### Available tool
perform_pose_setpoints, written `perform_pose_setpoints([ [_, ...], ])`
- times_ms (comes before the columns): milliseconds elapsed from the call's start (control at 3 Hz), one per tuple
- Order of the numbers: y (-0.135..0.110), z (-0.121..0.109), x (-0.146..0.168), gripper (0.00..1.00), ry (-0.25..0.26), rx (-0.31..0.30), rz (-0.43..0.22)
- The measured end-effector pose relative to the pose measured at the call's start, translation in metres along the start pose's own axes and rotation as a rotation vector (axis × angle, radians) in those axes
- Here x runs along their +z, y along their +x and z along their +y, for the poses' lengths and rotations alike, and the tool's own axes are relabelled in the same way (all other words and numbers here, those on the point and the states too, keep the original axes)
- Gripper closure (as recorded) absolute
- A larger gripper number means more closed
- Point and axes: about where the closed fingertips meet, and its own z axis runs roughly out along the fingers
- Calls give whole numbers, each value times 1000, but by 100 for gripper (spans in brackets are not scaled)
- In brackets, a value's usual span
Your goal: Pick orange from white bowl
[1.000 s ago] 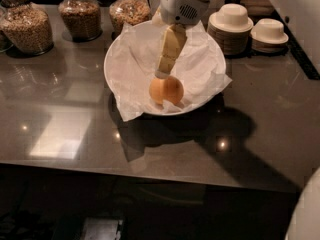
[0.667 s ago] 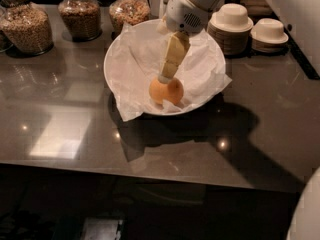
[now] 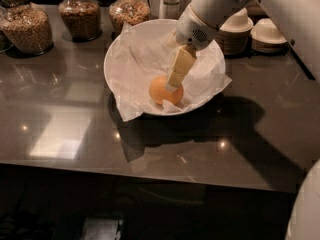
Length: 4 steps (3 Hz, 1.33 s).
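The orange (image 3: 159, 92) lies low in the large white bowl (image 3: 116, 52), on the crumpled white paper (image 3: 135, 76) that lines it. The bowl stands on the dark countertop (image 3: 75, 134), near its middle. My gripper (image 3: 173, 85) reaches down into the bowl from the upper right, and its tip is at the top right of the orange and covers part of it. The white arm (image 3: 215, 6) slants up and away to the right.
Three glass jars of grain (image 3: 27, 26) stand along the back left. A small bottle (image 3: 171, 1) stands behind the bowl. Stacks of small off-white bowls (image 3: 235, 31) sit at the back right. The counter's front edge runs across the lower part of the view.
The wrist and arm have swung to the right, so the gripper leans more. Its tip stays at the orange, which has not visibly moved.
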Motion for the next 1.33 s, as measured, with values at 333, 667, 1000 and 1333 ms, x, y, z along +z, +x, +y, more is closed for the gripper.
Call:
perform_pose_setpoints([
  [333, 11, -2, 10, 0, -10, 26, -12],
  [667, 22, -1, 35, 0, -32, 41, -44],
  [1000, 22, 5, 49, 0, -5, 42, -38],
  [1333, 22, 5, 49, 2, -5, 42, -38],
])
